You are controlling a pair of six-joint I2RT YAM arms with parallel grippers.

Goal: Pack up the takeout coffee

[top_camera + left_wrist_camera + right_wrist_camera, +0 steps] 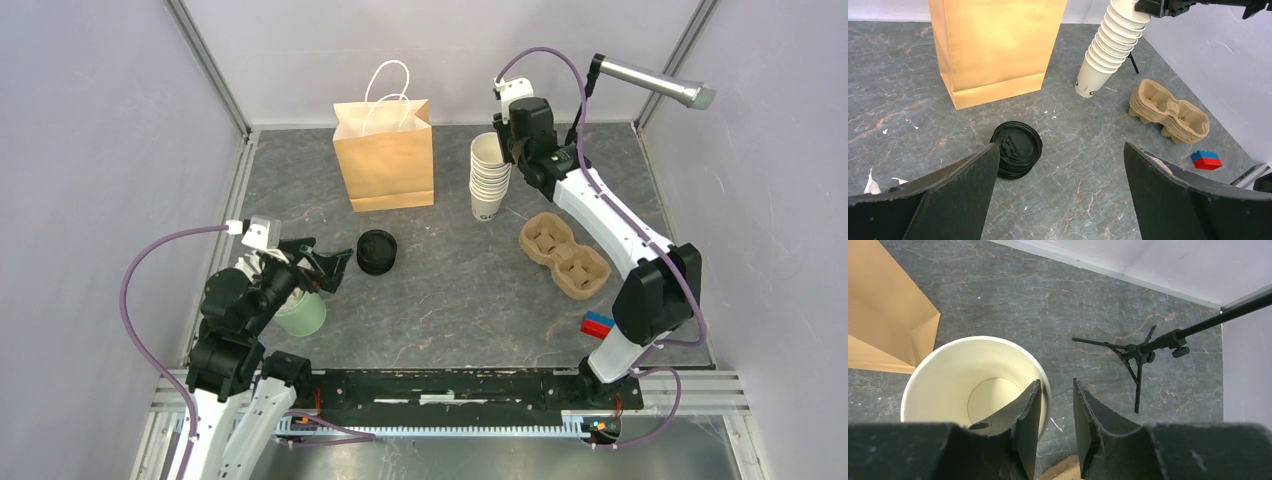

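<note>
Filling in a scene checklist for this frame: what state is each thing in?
Paper bag: upright, open-topped.
Cup stack: upright, lidless.
Lid pile: stacked.
Cup carriers: stacked, empty.
Pale green cup: mostly hidden, state unclear.
Left gripper: open, empty.
Right gripper: closing, straddling the cup stack's rim.

Paper bag beside cup stack

**No legible text**

The bottom cup of the stack carries small dark print near its base. It is too small and blurred to read from the top or left wrist view. The top black lid shows a raised shape at its centre, but what it is, and whether it bears any characters, cannot be made out.
</note>
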